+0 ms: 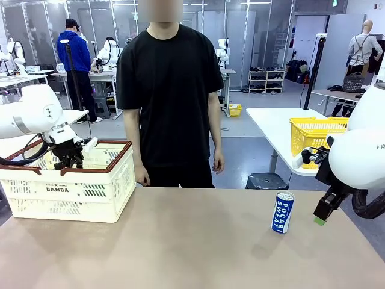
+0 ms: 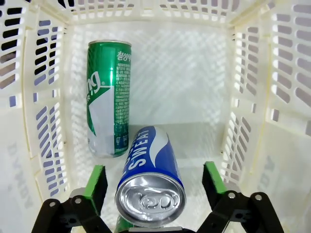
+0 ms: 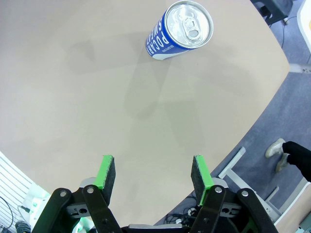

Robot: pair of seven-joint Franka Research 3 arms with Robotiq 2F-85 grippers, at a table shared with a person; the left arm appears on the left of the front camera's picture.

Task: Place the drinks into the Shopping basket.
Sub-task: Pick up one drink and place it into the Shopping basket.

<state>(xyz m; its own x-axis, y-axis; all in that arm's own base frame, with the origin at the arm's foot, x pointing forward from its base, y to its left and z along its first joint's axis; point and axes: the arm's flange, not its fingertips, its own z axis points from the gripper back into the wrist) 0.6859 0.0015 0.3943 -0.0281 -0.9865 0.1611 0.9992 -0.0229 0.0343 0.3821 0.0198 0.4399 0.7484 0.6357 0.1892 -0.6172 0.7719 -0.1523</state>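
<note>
Left gripper (image 1: 69, 159) (image 2: 154, 177): inside the Shopping basket (image 1: 60, 198) (image 2: 286, 97) at the table's (image 1: 180, 247) left side. Its jaws are spread wide. Blue can A (image 2: 150, 179) sits between the green pads (image 2: 95, 186) with a gap on each side, so it is not clamped. Its tab end faces the wrist camera, and its long axis runs away toward the basket floor, slightly tilted. The green can (image 2: 108, 99) lies on the floor just beyond it, long axis along the left wall.

Right gripper (image 1: 320, 215) (image 3: 153, 177): above the table's right edge, jaws apart, holding nothing. Blue can B (image 1: 283, 212) (image 3: 181, 29) stands upright on the table, near and to the gripper's left, apart from it.
</note>
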